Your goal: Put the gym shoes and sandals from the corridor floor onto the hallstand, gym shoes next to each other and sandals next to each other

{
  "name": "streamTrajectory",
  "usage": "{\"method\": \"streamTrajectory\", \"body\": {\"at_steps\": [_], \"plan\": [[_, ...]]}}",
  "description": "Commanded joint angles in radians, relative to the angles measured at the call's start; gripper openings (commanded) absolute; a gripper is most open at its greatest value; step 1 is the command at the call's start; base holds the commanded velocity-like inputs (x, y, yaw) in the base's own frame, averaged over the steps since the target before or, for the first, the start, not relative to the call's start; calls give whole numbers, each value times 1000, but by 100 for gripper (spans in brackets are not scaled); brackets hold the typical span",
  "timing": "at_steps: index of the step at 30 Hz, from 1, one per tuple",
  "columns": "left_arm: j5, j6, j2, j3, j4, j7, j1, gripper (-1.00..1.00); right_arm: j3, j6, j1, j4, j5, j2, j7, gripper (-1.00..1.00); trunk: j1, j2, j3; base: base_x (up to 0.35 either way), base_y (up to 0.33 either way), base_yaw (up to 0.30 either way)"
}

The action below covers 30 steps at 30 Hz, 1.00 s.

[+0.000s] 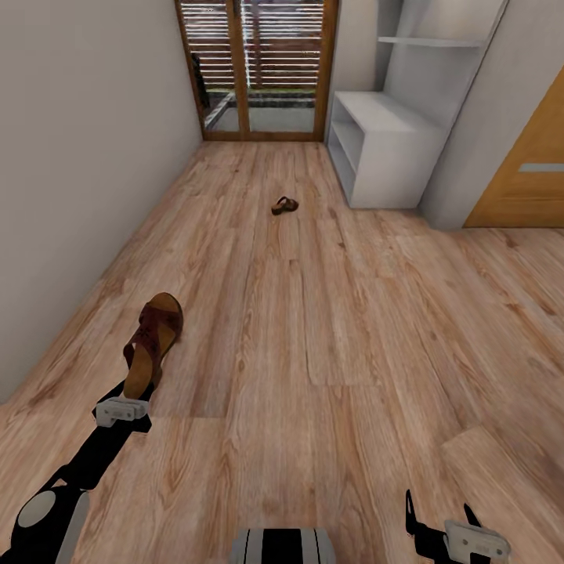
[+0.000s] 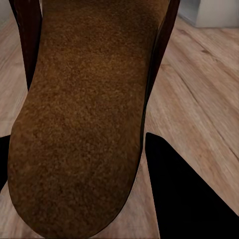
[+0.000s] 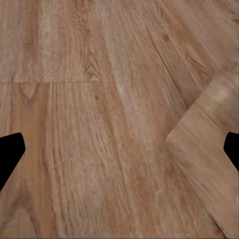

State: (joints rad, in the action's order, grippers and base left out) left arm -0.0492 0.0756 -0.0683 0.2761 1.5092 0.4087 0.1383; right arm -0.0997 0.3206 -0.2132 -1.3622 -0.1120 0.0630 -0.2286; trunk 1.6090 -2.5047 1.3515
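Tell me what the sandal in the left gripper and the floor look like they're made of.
Held sandal: dark brown strap that looks like leather, with a tan, grainy, matte footbed, maybe suede or cork. Corridor floor: light brown wood-look planks with visible grain, knots and seams; possibly laminate.

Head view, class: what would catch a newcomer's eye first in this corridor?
The brown sandal at lower left, its heel end between the fingers of the left gripper. Next, a second sandal lying alone on the wood floor farther ahead, near the white hallstand at the right wall.
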Motion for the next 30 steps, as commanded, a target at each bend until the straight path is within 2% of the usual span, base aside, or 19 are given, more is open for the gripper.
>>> {"method": "streamTrajectory", "body": {"at_steps": [1, 14, 30], "plan": [[2, 1, 0, 0, 0, 0, 0, -100, 0, 0, 0, 0, 0, 0, 0, 100, 0, 0, 0, 329, 5, 0], [2, 1, -1, 1, 0, 1, 0, -100, 0, 0, 0, 0, 0, 0, 0, 100, 0, 0, 0, 329, 40, 0], [2, 0, -2, 2, 0, 1, 0, -100, 0, 0, 0, 0, 0, 0, 0, 100, 0, 0, 0, 329, 96, 0]]}}
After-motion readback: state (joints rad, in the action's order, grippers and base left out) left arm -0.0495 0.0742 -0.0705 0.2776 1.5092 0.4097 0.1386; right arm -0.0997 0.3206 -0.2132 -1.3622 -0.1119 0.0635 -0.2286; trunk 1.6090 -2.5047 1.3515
